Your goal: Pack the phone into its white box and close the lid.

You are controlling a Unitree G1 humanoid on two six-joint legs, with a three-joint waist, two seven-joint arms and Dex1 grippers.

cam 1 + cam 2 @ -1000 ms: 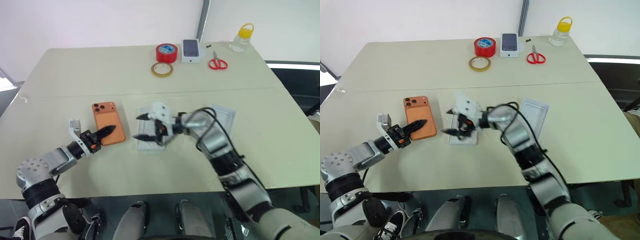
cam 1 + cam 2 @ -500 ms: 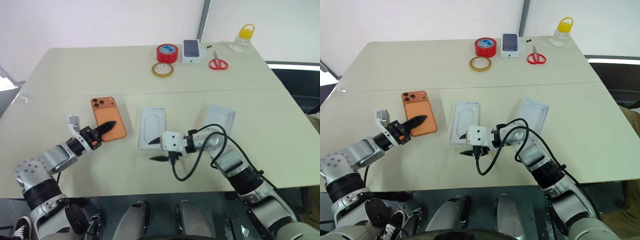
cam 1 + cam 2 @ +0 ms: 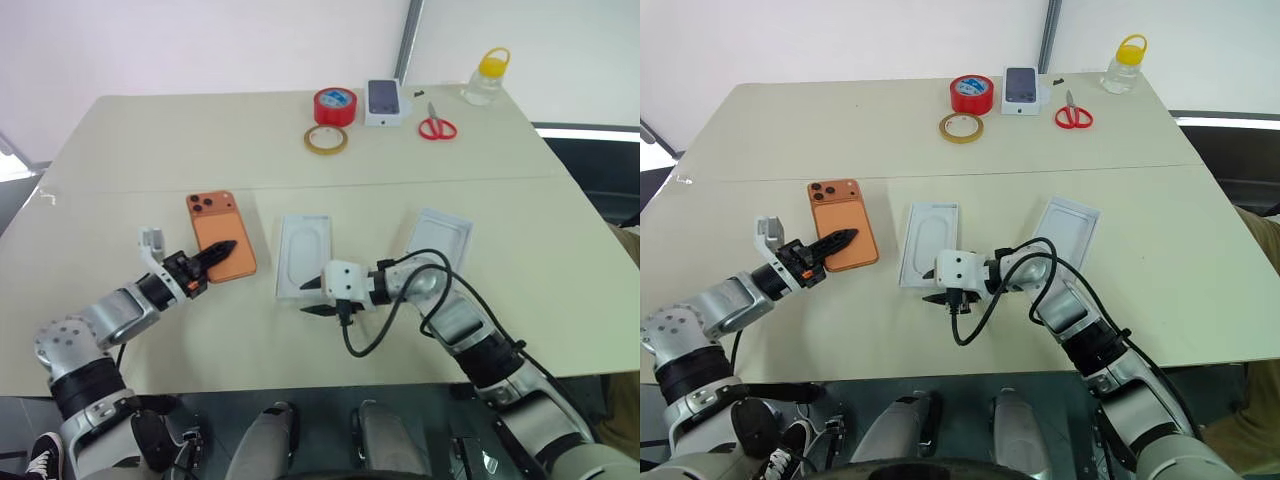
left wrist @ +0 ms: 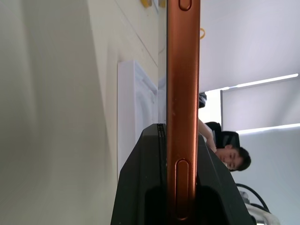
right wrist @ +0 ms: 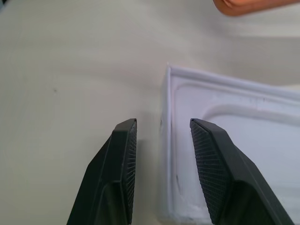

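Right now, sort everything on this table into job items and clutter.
Job: phone, in the left gripper; recessed white tray, at the right gripper; white lid-like piece beside it.
Clutter: red tape roll; tan tape ring; small printed white box; red scissors; yellow-capped bottle.

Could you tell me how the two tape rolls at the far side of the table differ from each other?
The red tape roll is tall and wide-walled with a bluish label on top; the yellowish tape roll is a thin, low, see-through ring. The red one lies farther from the robot, beside the small printed box. Both lie flat on the table, close together.
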